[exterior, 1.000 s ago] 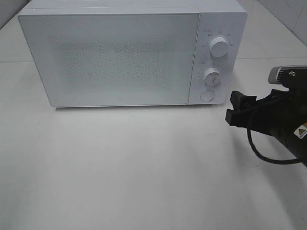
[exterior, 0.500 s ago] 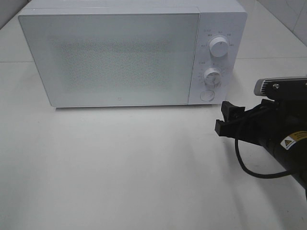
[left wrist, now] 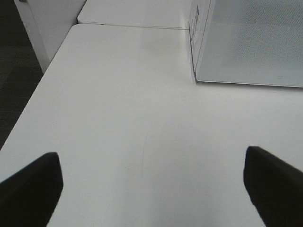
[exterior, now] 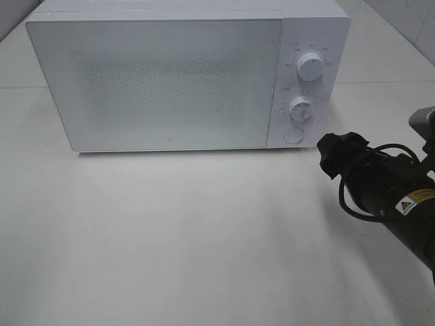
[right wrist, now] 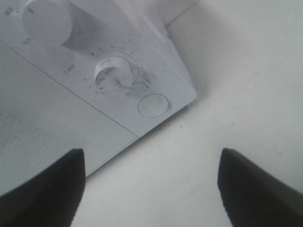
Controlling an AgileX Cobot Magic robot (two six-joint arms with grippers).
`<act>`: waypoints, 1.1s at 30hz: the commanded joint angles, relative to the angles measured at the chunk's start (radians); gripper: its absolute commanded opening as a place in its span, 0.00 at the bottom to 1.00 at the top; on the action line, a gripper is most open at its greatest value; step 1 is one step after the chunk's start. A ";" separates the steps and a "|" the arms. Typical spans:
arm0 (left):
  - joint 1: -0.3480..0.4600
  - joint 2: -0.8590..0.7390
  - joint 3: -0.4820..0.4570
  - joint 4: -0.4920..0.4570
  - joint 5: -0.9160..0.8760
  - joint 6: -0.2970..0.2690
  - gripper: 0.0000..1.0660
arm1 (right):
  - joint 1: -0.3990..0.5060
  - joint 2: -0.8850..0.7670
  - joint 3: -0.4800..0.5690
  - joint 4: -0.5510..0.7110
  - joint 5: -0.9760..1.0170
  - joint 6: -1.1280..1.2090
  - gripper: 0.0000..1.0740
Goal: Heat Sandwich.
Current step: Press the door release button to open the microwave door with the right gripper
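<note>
Facing microwave control-panel corner: right gripper, jaws apart; open table around.

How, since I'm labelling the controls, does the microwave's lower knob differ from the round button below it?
The lower knob stands out from the panel; the round button lies nearly flush. Scale marks ring the lower knob; the round button has none. Dark smudges mark the lower knob; the round button looks clean. Both are round, white and on the microwave control panel.
</note>
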 commanded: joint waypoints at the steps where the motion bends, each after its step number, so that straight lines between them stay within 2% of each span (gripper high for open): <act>1: 0.002 -0.026 0.003 0.000 -0.005 0.001 0.92 | 0.001 -0.003 0.002 -0.013 0.037 0.253 0.70; 2: 0.002 -0.026 0.003 0.000 -0.005 0.001 0.92 | 0.001 -0.003 0.002 -0.013 0.037 0.253 0.70; 5: 0.002 -0.026 0.003 0.000 -0.005 0.001 0.92 | 0.001 -0.003 0.002 -0.013 0.058 0.485 0.67; 7: 0.002 -0.026 0.003 0.000 -0.005 0.001 0.92 | 0.001 -0.003 0.002 -0.013 0.058 0.529 0.66; 8: 0.002 -0.026 0.003 0.000 -0.005 0.001 0.92 | 0.001 -0.003 0.002 -0.013 0.058 0.627 0.63; 11: 0.002 -0.026 0.003 0.000 -0.005 0.001 0.92 | 0.001 -0.003 0.002 -0.013 0.065 0.692 0.58; 14: 0.002 -0.026 0.003 0.000 -0.005 0.001 0.92 | 0.001 -0.003 0.002 -0.013 0.069 0.729 0.44; 15: 0.002 -0.026 0.003 0.000 -0.005 0.001 0.92 | 0.001 -0.003 0.002 -0.013 0.069 0.729 0.34; 16: 0.002 -0.026 0.003 0.000 -0.005 0.001 0.92 | 0.001 -0.003 0.002 -0.013 0.069 0.729 0.34; 19: 0.002 -0.026 0.003 0.000 -0.005 0.001 0.92 | 0.001 -0.003 0.002 -0.008 0.069 0.729 0.16; 20: 0.002 -0.026 0.003 0.000 -0.005 0.001 0.92 | 0.001 -0.003 0.002 -0.005 0.069 0.729 0.05; 21: 0.002 -0.026 0.003 0.000 -0.005 0.001 0.92 | 0.001 -0.003 0.002 -0.005 0.069 0.729 0.05; 22: 0.002 -0.026 0.003 0.000 -0.005 0.001 0.92 | 0.001 -0.003 0.002 -0.005 0.069 0.729 0.00; 33: 0.002 -0.026 0.003 0.000 -0.005 0.001 0.92 | -0.001 -0.003 -0.006 -0.005 0.079 0.736 0.01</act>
